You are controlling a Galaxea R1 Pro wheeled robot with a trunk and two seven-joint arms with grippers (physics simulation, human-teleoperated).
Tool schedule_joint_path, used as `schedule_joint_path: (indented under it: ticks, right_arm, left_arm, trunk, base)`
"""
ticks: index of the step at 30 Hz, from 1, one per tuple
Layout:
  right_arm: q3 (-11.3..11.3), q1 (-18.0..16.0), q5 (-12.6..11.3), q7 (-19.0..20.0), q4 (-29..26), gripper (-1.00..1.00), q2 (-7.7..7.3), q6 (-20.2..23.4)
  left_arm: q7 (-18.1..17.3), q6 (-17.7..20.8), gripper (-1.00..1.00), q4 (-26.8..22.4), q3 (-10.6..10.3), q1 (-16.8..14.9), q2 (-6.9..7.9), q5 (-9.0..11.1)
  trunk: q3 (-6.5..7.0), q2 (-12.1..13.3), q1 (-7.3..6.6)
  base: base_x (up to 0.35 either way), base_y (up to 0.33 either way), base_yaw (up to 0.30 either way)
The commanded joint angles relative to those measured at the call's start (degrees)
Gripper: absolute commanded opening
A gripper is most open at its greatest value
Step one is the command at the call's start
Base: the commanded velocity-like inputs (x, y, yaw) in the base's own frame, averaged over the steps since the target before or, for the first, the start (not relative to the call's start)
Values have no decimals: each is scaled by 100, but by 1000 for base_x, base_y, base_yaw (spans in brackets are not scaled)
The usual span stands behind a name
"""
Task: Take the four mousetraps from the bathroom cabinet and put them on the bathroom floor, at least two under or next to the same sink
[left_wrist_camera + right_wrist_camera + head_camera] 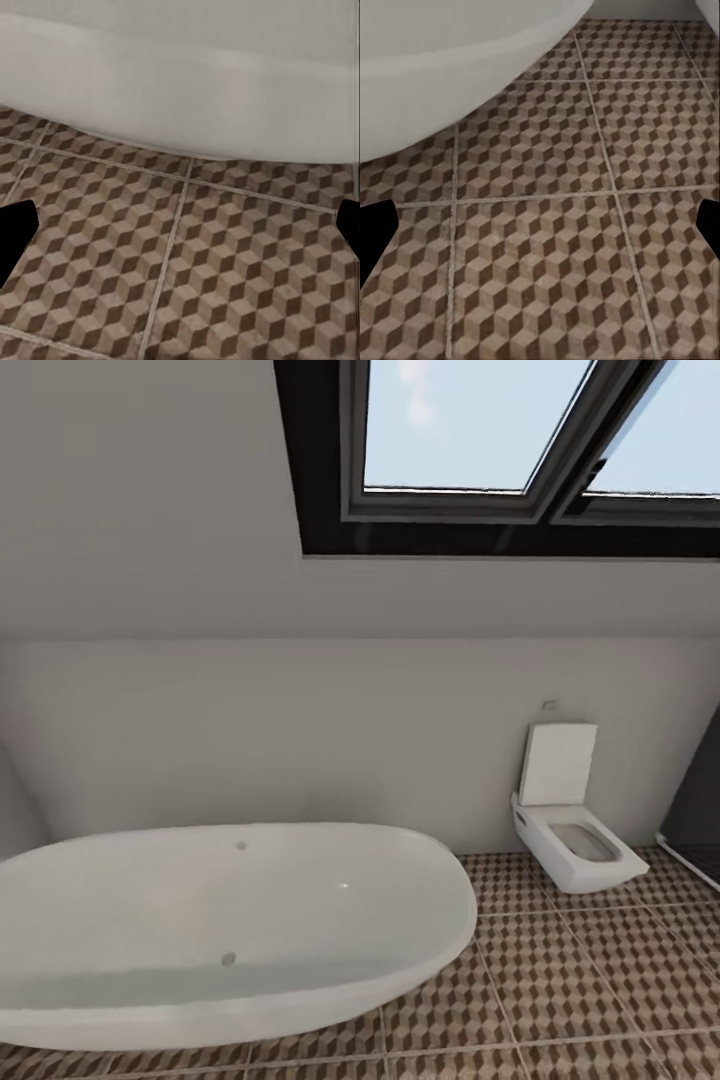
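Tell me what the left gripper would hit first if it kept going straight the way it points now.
Most likely the bathroom floor: the left gripper, open, looks down onto bare tiles. The bathtub wall lies just beyond, though depth is hard to judge.

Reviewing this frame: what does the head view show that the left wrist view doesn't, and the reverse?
Head view alone: the toilet against the wall, the dark-framed skylight window, and most of the bathtub's oval rim and basin.

Left wrist view alone: the dark fingertips of the left gripper at both picture edges, spread wide above the tiles.

Shared: the white bathtub and the cube-patterned bathroom floor.
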Motion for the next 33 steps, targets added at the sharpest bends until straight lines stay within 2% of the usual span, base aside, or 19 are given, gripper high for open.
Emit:
schedule_joint_path:
  ticks: [1,33]
  right_arm:
    - [5,-5,27,-32,13,100,1,-17]
    - [20,-5,43,3,13,100,1,-27]
  left_arm:
    - [8,-25,100,17,-49,-5,-2,26]
    - [16,-30,100,19,-49,-5,55,39]
  trunk:
    - [-2,-4,2]
    - [-2,-4,2]
  base:
    - [0,0,-300]
    - [0,0,-300]
